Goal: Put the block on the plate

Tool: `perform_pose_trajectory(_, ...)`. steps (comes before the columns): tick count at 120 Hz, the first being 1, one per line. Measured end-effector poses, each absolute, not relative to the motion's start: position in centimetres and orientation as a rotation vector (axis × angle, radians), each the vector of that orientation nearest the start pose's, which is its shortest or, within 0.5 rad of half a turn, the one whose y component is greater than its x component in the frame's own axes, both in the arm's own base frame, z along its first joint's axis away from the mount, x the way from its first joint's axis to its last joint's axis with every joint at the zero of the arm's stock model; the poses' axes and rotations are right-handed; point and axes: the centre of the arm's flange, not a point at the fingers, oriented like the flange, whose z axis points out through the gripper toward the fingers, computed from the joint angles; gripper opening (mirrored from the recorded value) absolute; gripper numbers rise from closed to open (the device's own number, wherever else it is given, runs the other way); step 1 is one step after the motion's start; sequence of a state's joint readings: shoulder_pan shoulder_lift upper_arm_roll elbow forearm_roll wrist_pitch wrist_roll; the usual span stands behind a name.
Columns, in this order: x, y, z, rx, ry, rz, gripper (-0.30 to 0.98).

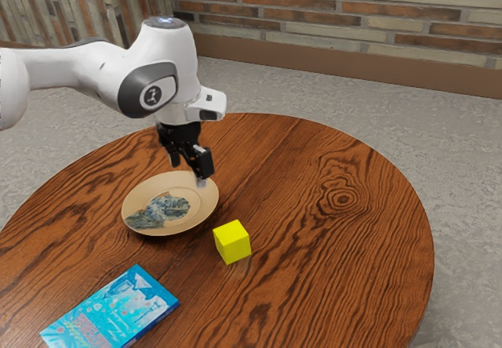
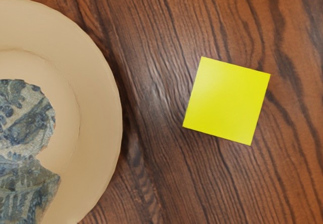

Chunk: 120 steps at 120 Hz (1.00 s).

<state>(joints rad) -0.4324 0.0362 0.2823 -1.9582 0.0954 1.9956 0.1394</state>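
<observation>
Exterior view: My arm enters from the exterior view's left, with the black gripper (image 1: pixel 188 172) pointing down above the far part of the plate (image 1: pixel 161 181), near its rim. Fingers are spread, a gap visible between them, and nothing is held. The yellow block (image 1: pixel 232 242) sits on the round wooden table (image 1: pixel 314 277), just beside the plate, on its exterior-view right and a little closer to the camera. Block and plate are apart, with a strip of wood between. The plate is tan with a mottled blue-grey pattern in its middle. A blue printed box (image 1: pixel 114 311) lies flat on the table, nearer the camera than the plate. Behind the table: grey floor (image 1: pixel 439 140) and a brick wall (image 1: pixel 353 11).

Wrist view: The block is seen from above, its top face a plain, even yellow, resting on dark-grained wood. Part of the plate is in view, pale rim and patterned centre both visible. Bare wood separates the rim from the block; no contact. The block's edges are turned relative to the grain.
</observation>
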Motion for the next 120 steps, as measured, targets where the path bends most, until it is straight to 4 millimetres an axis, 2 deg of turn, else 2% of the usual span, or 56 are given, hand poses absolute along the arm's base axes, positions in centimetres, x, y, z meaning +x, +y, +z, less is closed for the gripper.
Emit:
perform_pose_trajectory(32,55.6,-7.9,42.6,-3.013,0.441,-0.02,0.69)
perform_pose_trajectory(61,55.6,-10.3,40.0,-3.012,0.462,-0.031,0.69)
perform_pose_trajectory(75,55.8,-10.8,39.2,-3.021,0.452,-0.039,0.69)
perform_pose_trajectory(98,54.7,-11.2,37.1,-3.025,0.49,-0.028,0.69)
perform_pose_trajectory(120,54.1,-11.9,36.4,-3.016,0.567,-0.047,0.69)
